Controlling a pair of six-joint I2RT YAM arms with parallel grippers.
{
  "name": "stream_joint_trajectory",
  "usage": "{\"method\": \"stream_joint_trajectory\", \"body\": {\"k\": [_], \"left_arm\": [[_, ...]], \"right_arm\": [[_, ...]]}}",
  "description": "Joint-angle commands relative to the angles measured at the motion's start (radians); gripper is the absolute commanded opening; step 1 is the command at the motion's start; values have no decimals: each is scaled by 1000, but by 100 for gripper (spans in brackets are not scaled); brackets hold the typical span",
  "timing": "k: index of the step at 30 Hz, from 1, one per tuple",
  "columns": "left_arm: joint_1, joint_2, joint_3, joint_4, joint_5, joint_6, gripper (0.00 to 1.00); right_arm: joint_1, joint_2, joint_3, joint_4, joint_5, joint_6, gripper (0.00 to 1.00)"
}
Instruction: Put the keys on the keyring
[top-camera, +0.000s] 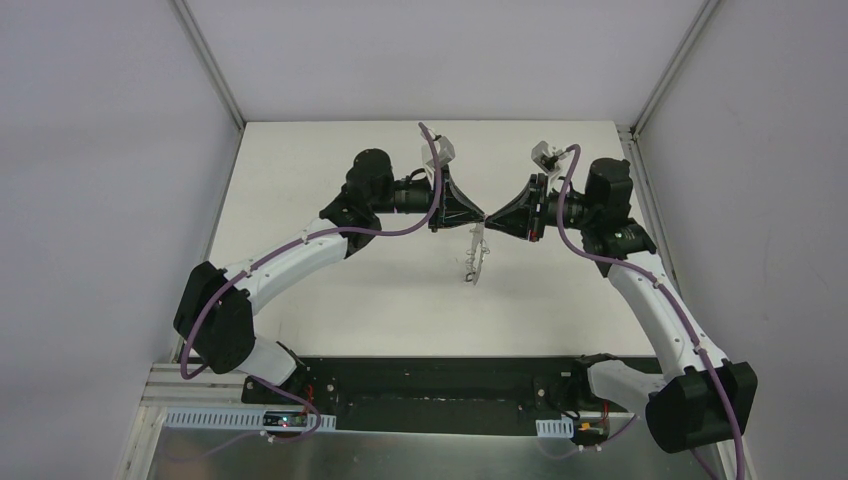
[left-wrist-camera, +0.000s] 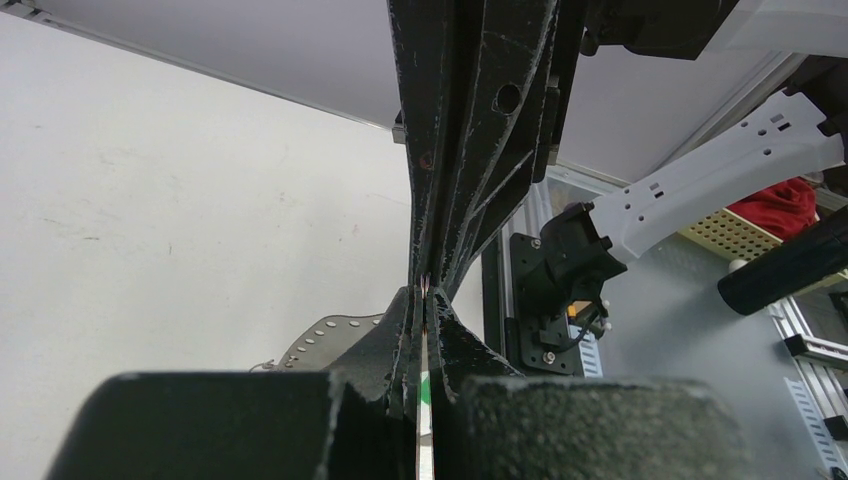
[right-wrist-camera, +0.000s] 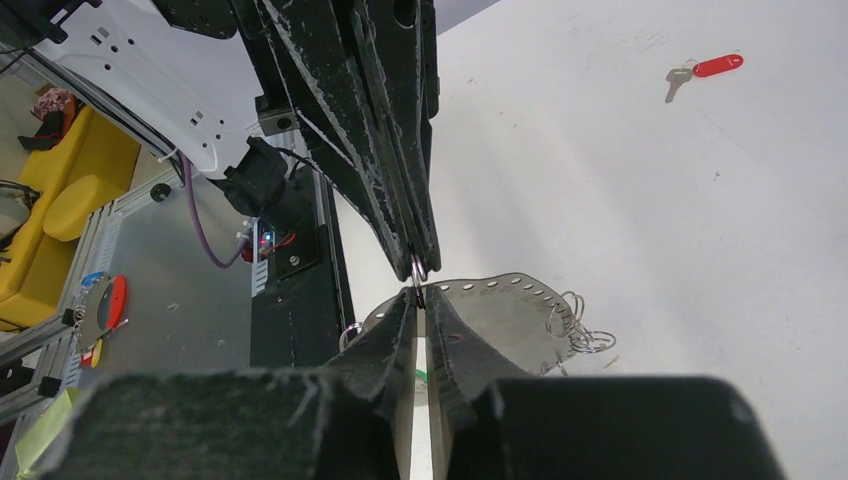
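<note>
Grey metal hung between the arms: the keyring (right-wrist-camera: 500, 312), a thin curved band dotted with holes, wire rings (right-wrist-camera: 578, 325) bunched at one side, dangled above the table (right-wrist-camera: 620, 200), likely lifted so a key could be threaded. The left gripper (top-camera: 477, 216) was clenched on a small loop at its rim. The right gripper (top-camera: 497, 217) met it tip to tip, fingers nearly together; whether they gripped anything was unclear. A red key (right-wrist-camera: 705, 68) lay well apart.

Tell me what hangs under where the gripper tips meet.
The keyring, perforated, with small wire rings on its rim. The right gripper is clear of its near part, leaving the wire rings there in view.
</note>
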Motion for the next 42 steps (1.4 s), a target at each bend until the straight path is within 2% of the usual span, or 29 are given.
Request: {"method": "stream_joint_trajectory", "body": {"k": [1,5,8,15,20,22,27,31,36,42], "left_arm": [[-10,-3,19,72,30,-18,0],[-10,2,15,69,21,-16,0],[-10,2,9,68,17,-12,0],[-10,-2,22,-2,0,21,0],[-10,-2,36,-54,1,41,0],[-10,-6,46,-82,4,70,5],[-10,-22,96,-221,14,190,23],[-10,-16,173,-398,23,303,30],[-28,-10,231,-586,38,489,33],[-53,8,277,-710,47,646,30]], "right_arm": [[9,-1,33,43,-17,-6,7],[9,-6,41,44,-21,-2,0],[9,-13,58,11,-17,-34,0],[22,-6,150,-246,74,-214,0],[52,4,195,-367,146,-317,0],[70,13,219,-423,189,-365,0],[118,30,268,-528,264,-444,0],[143,53,298,-594,301,-490,0],[159,70,315,-617,318,-496,0],[166,82,322,-624,294,-489,0]]}}
